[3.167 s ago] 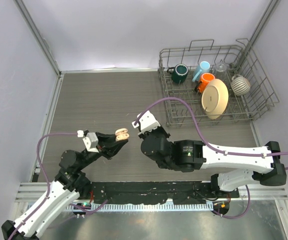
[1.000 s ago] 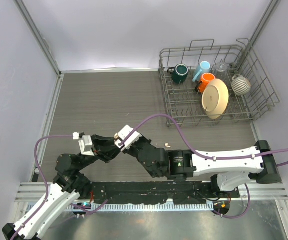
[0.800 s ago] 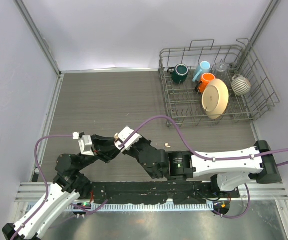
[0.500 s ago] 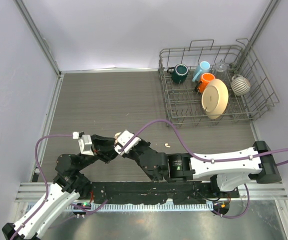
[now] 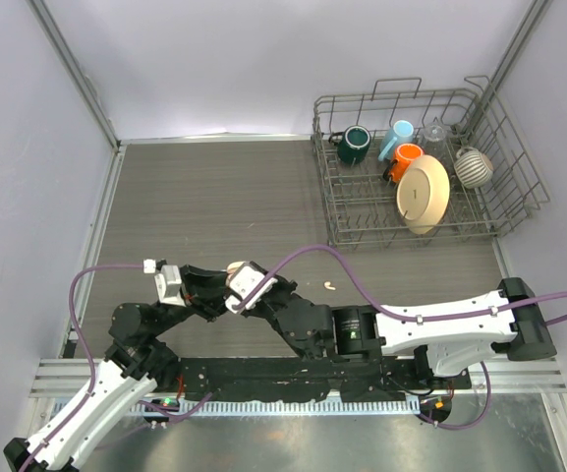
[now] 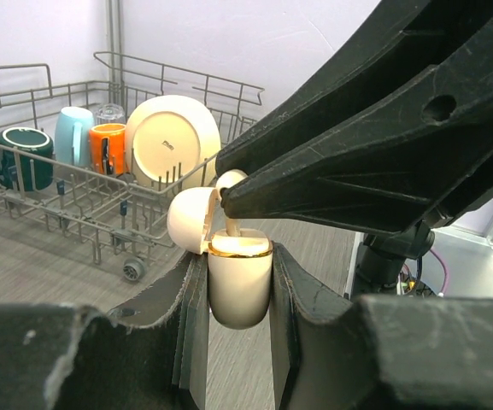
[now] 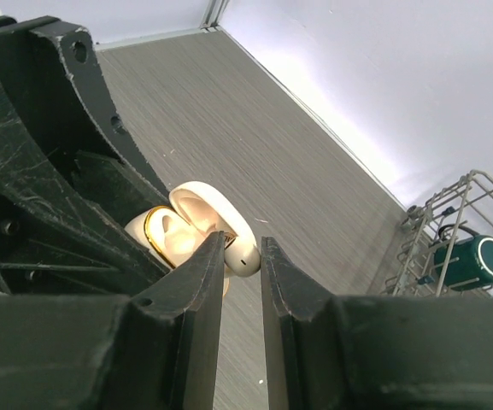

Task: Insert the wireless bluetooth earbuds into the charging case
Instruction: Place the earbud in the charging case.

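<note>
The left claw (image 6: pixel 239 275) is squeezed shut on the little cream case (image 6: pixel 239 297), with one finger on each side. The case stands upright. Its lid (image 6: pixel 188 220) is flipped open to one side. A gold ring (image 6: pixel 239 253) runs around the top of the case.

The right claw (image 6: pixel 225 191) is just over the open case. Its fingers are pinched almost together on one white earbud (image 6: pixel 233 227). The thin end of that earbud points down into the case.

A second earbud (image 5: pixel 330 285) lies on the table (image 5: pixel 195 197), close by the right arm. Far back on the right stands a wire rack (image 5: pixel 362 224) with a plate (image 5: pixel 423 194) and cups (image 5: pixel 404 157) in it.
</note>
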`<state>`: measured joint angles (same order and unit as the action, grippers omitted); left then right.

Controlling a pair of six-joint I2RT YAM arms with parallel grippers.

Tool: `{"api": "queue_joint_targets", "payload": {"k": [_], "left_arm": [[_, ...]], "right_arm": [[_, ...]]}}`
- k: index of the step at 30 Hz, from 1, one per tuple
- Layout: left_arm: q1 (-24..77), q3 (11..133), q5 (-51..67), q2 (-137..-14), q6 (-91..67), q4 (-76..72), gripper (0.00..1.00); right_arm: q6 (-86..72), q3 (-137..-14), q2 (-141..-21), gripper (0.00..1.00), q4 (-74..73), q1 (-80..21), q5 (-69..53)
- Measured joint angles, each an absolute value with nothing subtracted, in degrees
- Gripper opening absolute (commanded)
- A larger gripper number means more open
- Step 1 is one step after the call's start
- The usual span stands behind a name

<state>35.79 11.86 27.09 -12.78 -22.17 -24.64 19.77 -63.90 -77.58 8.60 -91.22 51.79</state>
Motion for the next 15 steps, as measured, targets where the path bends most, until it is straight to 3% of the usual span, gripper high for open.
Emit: {"api": "queue_joint_targets", "payload": {"k": [9, 11, 15], "left_arm": [[36.0, 11.8, 26.9, -12.7, -22.2, -24.6, 0.0], [36.0, 11.8, 27.0, -12.7, -22.2, -24.6, 0.0], [36.0, 11.7, 27.1, -12.7, -22.2, -24.6, 0.0]], "right_arm": [[25.9, -61.5, -77.0, 0.02, 10.5, -92.7, 50.7], [26.9, -61.2, -76.8, 0.06, 11.0, -92.9, 50.5], [27.2, -61.1, -76.8, 0.27, 11.1, -93.0, 50.5]]}}
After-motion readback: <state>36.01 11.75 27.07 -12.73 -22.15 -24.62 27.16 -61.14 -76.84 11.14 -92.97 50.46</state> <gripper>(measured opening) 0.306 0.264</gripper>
